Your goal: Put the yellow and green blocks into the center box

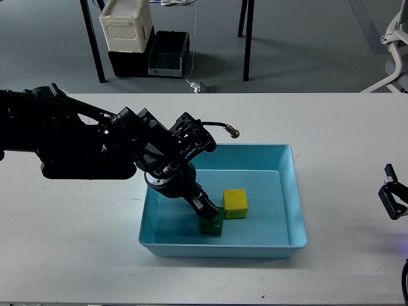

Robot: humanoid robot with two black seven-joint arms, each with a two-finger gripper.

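A light blue box (pixel 294 191) sits in the middle of the white table. A yellow block (pixel 234 203) lies on its floor. A green block (pixel 212 228) lies on the box floor just left of and in front of the yellow one. My left gripper (pixel 204 208) reaches into the box from the left. Its fingertips stand just above the green block, apart from it and open. My right gripper (pixel 391 201) is at the right edge of the view over the table, open and empty.
My left arm (pixel 83 143) covers the table left of the box. Beyond the far table edge, a white crate (pixel 125 24) and a black crate (pixel 168 54) stand on the floor. A white chair (pixel 395 44) is at the far right.
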